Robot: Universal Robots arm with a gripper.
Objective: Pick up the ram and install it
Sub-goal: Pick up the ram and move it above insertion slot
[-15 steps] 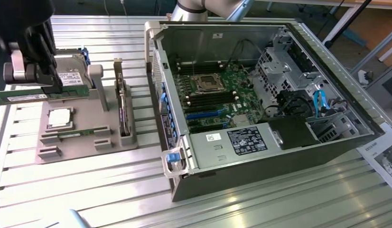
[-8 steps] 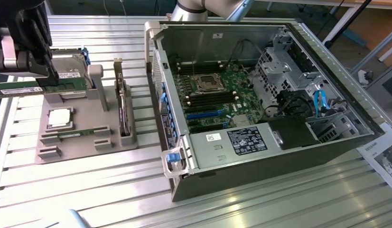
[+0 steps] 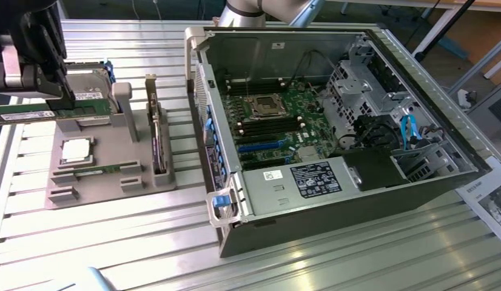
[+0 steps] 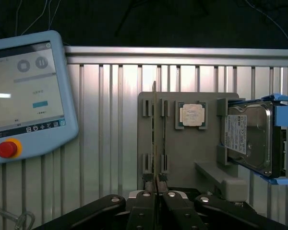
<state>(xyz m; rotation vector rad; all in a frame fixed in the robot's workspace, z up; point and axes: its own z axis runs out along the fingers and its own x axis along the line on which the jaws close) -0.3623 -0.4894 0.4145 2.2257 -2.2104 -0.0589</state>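
Dark metal tower computer case (image 3: 332, 200) lies open across the centre and right of the exterior view, its green motherboard (image 3: 276, 124) showing long black memory slots (image 3: 262, 129) that look unfilled, so the installing appears not yet done. Grey plastic parts holder (image 3: 105, 163) sits at the lower left of that view, and above it, in the upper left, the black two-fingered gripper (image 3: 63, 100) is clenched on the slim green circuit-board ram (image 3: 16, 114), held clear of the holder and well apart from the case: picking up looks complete, seating remains.
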